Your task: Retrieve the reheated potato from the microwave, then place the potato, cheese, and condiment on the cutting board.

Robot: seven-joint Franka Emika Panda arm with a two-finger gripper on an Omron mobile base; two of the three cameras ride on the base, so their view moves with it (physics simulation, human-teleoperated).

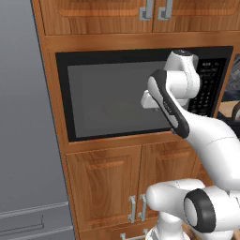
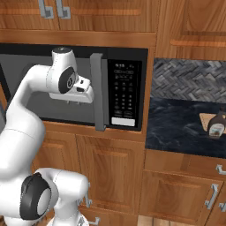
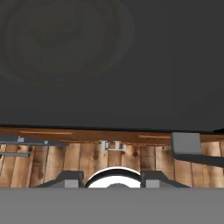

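The microwave [image 1: 112, 98] is built into the wooden cabinets, and its grey glass door is shut. A vertical grey handle [image 2: 98, 90] runs beside the keypad [image 2: 123, 90]. My gripper [image 2: 74, 102] hovers in front of the door glass, left of the handle, open and holding nothing. In the hand view the dark glass [image 3: 113, 65] is close, and the gripper [image 3: 112, 178] has its tips spread wide. The condiment bottle [image 2: 216, 126] stands in front of the cutting board [image 2: 204, 118] far to the right. The potato and cheese are out of view.
Wooden cabinet doors [image 1: 108, 187] sit below the microwave, with more cabinets above [image 2: 88, 13]. A tall grey fridge [image 1: 23, 117] is on the left. A dark stone counter [image 2: 181, 128] with a woven grey backsplash [image 2: 190, 77] extends to the right.
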